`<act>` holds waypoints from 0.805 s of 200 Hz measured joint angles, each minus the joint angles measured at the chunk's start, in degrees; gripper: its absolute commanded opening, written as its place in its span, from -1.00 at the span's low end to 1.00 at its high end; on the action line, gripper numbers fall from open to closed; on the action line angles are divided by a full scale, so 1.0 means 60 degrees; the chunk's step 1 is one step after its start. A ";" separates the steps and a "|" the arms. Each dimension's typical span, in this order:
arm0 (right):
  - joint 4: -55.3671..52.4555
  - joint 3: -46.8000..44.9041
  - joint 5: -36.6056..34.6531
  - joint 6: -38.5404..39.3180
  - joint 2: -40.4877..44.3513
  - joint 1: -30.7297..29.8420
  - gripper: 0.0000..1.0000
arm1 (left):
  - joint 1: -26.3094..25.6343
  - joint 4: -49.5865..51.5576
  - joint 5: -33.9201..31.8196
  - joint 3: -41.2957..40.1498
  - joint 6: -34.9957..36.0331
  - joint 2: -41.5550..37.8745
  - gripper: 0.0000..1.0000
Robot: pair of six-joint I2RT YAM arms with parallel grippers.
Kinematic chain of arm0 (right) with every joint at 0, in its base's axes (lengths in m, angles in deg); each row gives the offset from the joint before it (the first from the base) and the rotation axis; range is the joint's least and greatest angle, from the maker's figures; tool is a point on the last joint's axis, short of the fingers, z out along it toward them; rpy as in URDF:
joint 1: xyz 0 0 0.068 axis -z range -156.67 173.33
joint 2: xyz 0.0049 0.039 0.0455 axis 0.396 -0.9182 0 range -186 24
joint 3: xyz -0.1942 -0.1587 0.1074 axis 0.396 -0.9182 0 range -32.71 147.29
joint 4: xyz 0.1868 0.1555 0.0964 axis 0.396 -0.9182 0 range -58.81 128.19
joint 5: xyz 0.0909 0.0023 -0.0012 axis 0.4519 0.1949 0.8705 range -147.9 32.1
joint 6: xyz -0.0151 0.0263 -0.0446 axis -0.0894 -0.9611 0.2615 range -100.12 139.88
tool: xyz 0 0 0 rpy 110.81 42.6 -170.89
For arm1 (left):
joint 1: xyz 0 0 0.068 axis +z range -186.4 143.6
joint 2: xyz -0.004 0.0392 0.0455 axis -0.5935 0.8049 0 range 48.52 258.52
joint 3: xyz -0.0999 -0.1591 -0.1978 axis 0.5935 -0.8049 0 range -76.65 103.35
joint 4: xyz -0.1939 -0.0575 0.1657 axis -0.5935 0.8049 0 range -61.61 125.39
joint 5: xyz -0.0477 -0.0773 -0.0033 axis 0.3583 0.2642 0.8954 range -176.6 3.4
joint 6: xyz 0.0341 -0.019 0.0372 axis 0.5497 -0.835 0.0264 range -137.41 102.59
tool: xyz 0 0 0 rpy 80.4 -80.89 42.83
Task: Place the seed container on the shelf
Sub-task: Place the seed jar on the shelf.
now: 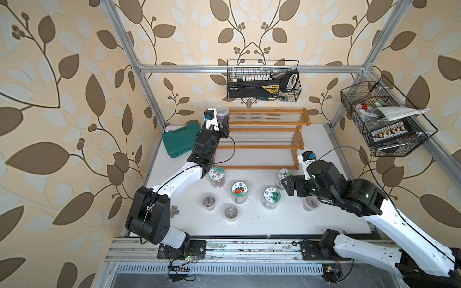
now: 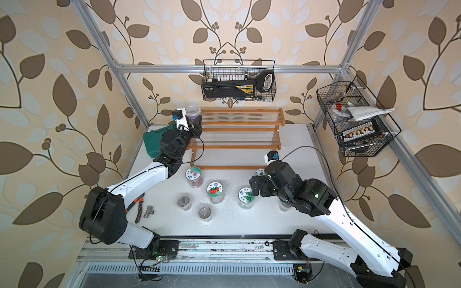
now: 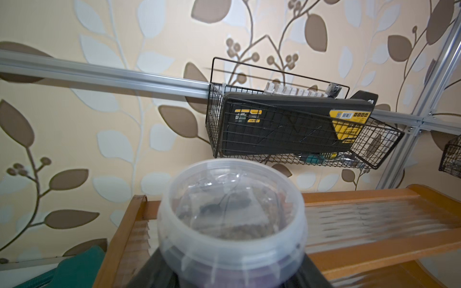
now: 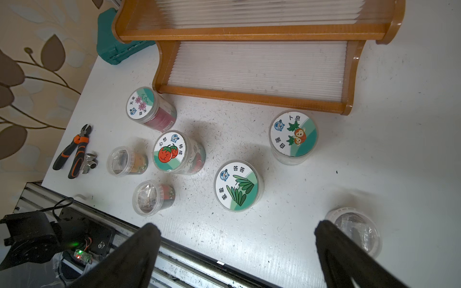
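Observation:
The seed container [image 3: 232, 219] is a clear lidded tub with a purple band. My left gripper [image 3: 232, 271] is shut on it, a black finger on each side. In both top views the seed container [image 1: 221, 113] [image 2: 193, 113] is upright over the left end of the top tier of the orange-brown shelf [image 1: 269, 129] [image 2: 239, 129]. I cannot tell whether its base touches the ribbed tier [image 3: 374, 224]. My right gripper [image 4: 234, 229] [image 1: 287, 185] hangs open over the table in front of the shelf's right end, holding nothing.
Several printed-lid jars, such as the tomato jar [image 1: 239, 190] [image 4: 169, 152], and small clear tubs [image 4: 356, 232] stand before the shelf. A green case [image 1: 179, 141] lies left of it. Pliers [image 2: 138, 207] lie front left. Wire baskets [image 1: 263, 83] [image 1: 384, 119] hang above.

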 measured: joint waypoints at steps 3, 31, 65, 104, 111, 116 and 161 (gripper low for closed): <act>0.0004 -0.0004 0.0004 0.0007 0.0000 0.0004 0.98 | 0.0018 0.0000 0.0000 0.0007 -0.0015 0.0025 0.13; 0.0025 -0.0011 0.0098 0.0047 0.0000 0.0124 0.98 | 0.0124 0.0215 0.0000 0.0328 -0.0157 0.0342 0.14; 0.0029 -0.0015 0.0244 0.0124 0.0000 0.0291 0.98 | 0.0244 0.0397 0.0004 0.0663 -0.0193 0.0576 0.14; 0.0029 -0.0127 0.0375 0.0233 0.0000 0.0477 0.98 | 0.0313 0.0503 0.0007 0.0896 -0.0193 0.0841 0.15; 0.0033 -0.0131 0.0401 0.0255 0.0000 0.0499 0.98 | 0.0361 0.0525 0.0011 0.0929 -0.0193 0.0892 0.15; 0.0033 -0.0135 0.0426 0.0262 0.0000 0.0521 0.98 | 0.0364 0.0572 0.0007 0.0958 -0.0193 0.0933 0.15; 0.0051 -0.0149 0.0543 0.0353 0.0000 0.0685 0.98 | 0.0372 0.0656 0.0004 0.1206 -0.0146 0.1089 0.49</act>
